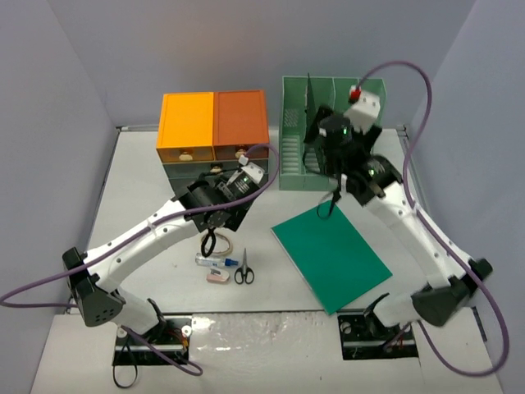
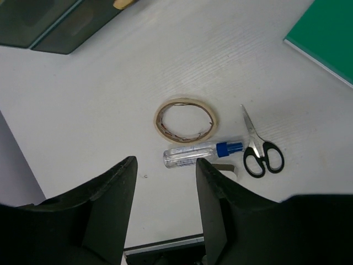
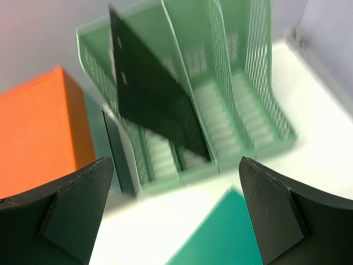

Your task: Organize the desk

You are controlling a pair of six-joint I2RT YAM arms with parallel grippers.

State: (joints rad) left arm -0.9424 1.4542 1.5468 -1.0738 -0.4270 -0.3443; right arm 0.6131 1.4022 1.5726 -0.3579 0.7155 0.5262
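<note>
Desk (image 1: pixel 131 172) lies under everything, rack (image 1: pixel 289 148) at its far edge. Right gripper (image 3: pixel 175 163) faces the rack, jaws wide and empty; a black folder (image 3: pixel 154 105) leans inside it. Left gripper (image 2: pixel 165 165) hangs near-left of the rack, above tape (image 2: pixel 185 101), jaws half-open and holding nothing.

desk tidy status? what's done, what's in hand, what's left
Done: a black folder leans in the green rack.
In hand: nothing. The left fingers hang open over the small items, and the right fingers are wide open, facing the rack.
Left: the green folder lies flat on the desk; the tape roll, clear bottle, scissors and eraser lie loose.
</note>
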